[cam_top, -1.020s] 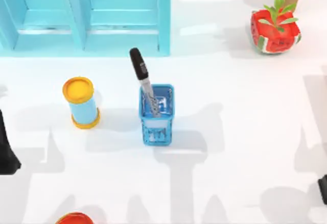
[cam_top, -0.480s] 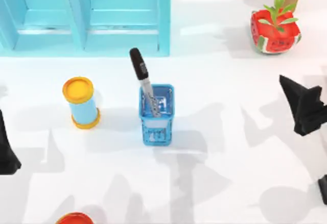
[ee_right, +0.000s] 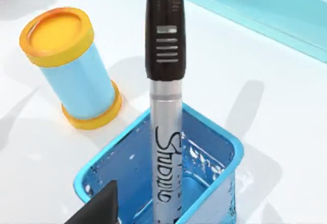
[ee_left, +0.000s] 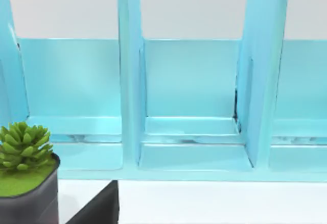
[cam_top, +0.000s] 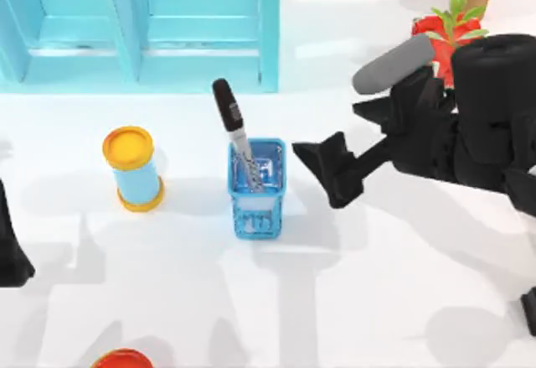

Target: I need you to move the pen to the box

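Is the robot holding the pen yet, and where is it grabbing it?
No, nothing is held. The pen stands alone in the blue holder. The right hand is beside the holder, not touching it; the left arm is parked at the table's left edge.

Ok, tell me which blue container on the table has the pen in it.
The blue clear holder at the table's middle: the pen stands in its open top, while the yellow-lidded blue canister to its left is closed.

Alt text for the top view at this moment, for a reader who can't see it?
From the table's right, the right arm's pincer reaches toward the pen, which stands black cap up in a blue clear holder mid-table. A yellow-lidded canister stands to its left, a turquoise shelf unit lies behind, and the left pincer waits at the left edge.
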{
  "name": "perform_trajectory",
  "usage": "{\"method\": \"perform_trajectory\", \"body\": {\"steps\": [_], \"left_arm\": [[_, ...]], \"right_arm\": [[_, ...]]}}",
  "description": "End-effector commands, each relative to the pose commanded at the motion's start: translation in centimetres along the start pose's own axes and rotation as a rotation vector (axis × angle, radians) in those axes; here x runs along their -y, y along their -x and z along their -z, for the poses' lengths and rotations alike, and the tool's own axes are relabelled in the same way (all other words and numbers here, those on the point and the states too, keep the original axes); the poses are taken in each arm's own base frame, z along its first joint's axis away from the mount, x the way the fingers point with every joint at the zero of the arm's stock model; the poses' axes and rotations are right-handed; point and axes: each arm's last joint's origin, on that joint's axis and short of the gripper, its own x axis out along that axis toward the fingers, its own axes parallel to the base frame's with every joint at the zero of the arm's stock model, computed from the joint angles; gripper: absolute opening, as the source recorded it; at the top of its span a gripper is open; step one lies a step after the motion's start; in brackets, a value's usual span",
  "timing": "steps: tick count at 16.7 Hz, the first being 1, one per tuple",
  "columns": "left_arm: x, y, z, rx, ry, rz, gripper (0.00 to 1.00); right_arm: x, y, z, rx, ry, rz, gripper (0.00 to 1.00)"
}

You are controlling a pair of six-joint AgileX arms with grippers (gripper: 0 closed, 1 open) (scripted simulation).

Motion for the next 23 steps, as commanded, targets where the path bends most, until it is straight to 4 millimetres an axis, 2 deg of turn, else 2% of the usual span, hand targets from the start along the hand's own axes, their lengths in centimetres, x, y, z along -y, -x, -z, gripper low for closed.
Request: {"method": "perform_trajectory", "body": {"steps": [2,4,11,13,19,21,23], "left_arm": [[0.0,0.0,0.0,0.000,0.000,0.000,1.00],[0.0,0.0,0.0,0.000,0.000,0.000,1.00],[0.0,0.0,0.0,0.000,0.000,0.000,1.00],[0.0,0.0,0.0,0.000,0.000,0.000,1.00],[0.0,0.0,0.0,0.000,0.000,0.000,1.00],[0.0,0.0,0.0,0.000,0.000,0.000,1.00],[0.0,0.0,0.0,0.000,0.000,0.000,1.00]], "right_arm": [[-0.6,-2.3,0.6,-0.050,0.004,-0.045,1.00],[-1.0,-3.5,1.1,-0.082,0.005,-0.070,1.00],[-1.1,-4.1,1.2,-0.087,0.004,-0.072,1.00],[-1.2,-5.6,0.9,-0.082,0.006,-0.075,1.00],[-1.7,-12.6,2.0,-0.094,0.004,-0.074,1.00],[-1.8,-13.6,2.1,-0.089,0.005,-0.074,1.00],[-1.8,-13.7,2.1,-0.089,0.005,-0.074,1.00]]}}
